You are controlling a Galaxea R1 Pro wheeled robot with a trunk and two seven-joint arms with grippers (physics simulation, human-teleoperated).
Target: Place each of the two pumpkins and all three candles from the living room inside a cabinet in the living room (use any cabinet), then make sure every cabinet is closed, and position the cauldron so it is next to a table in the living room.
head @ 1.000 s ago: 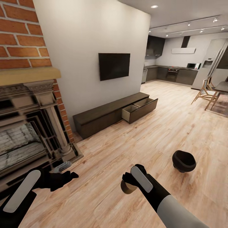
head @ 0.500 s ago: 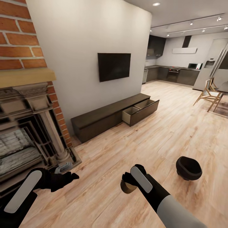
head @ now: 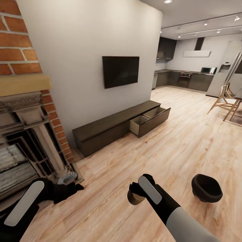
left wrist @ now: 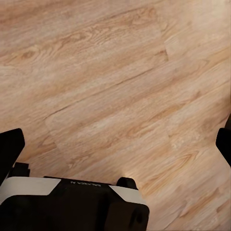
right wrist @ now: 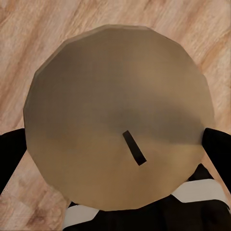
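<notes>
Candle (right wrist: 118,120) sits pinched in our right gripper (head: 136,195), low at 6 o'clock in the head view, above the wood floor (head: 161,158). Our left gripper (left wrist: 115,144) hangs spread over bare planks at 8 o'clock beside the fireplace (head: 23,141). We see the cabinet (head: 111,129) at 12 o'clock, one drawer (head: 149,121) pulled out, and the cauldron (head: 206,187) on the floor at 4 o'clock
</notes>
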